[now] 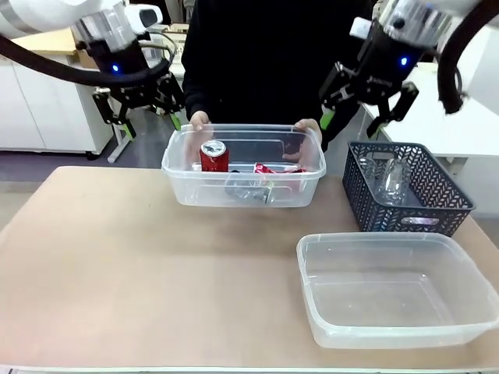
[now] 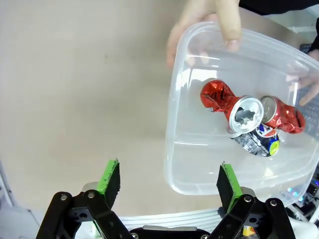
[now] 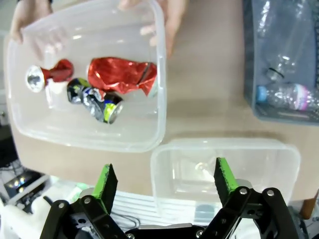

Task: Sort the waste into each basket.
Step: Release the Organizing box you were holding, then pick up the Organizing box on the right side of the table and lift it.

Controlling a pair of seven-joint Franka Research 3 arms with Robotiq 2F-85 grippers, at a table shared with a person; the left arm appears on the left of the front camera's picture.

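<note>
Three cans [image 2: 249, 119] sit in the far tub [image 1: 178, 181], steadied by a person's hands [image 1: 199, 119]; left gripper [image 2: 169, 174] spread wide, empty; right gripper [image 3: 164, 174] likewise.

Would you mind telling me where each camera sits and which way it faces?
Front view: fixed between the arms, facing across the table at the person; left hand and right hand hang open beside the tub of cans.
Left wrist view: on the left wrist, looking down past its green pads at that tub and the person's fingers.
Right wrist view: on the right wrist, looking down past its green pads at that tub, the empty tub and the dark basket.
All share the tub of cans.
</note>
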